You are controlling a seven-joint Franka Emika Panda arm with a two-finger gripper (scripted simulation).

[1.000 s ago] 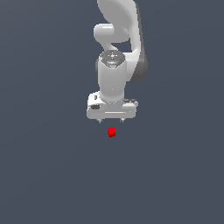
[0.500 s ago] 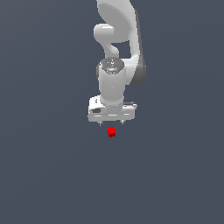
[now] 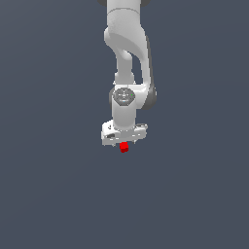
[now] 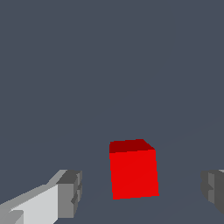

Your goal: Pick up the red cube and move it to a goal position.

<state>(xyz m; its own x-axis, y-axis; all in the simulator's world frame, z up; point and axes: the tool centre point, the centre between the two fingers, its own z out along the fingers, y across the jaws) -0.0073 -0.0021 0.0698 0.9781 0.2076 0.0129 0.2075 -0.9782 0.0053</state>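
The red cube (image 3: 124, 147) is a tiny bright red cube on the dark grey floor, just below the white hand of the arm in the exterior view. In the wrist view the red cube (image 4: 133, 168) stands between the two grey fingertips (image 4: 70, 194), with clear gaps on both sides. My gripper (image 4: 142, 192) is open and empty, its jaws spread wide either side of the cube and not touching it. In the exterior view the gripper (image 3: 123, 142) sits directly over the cube and hides its upper part.
The white arm (image 3: 127, 58) rises from the hand to the frame's upper edge. A plain dark grey surface (image 3: 53, 194) lies all around.
The hand has come down towards the cube: the gap seen earlier between hand and cube has closed, and the arm's posture has shifted. The cube has not moved.
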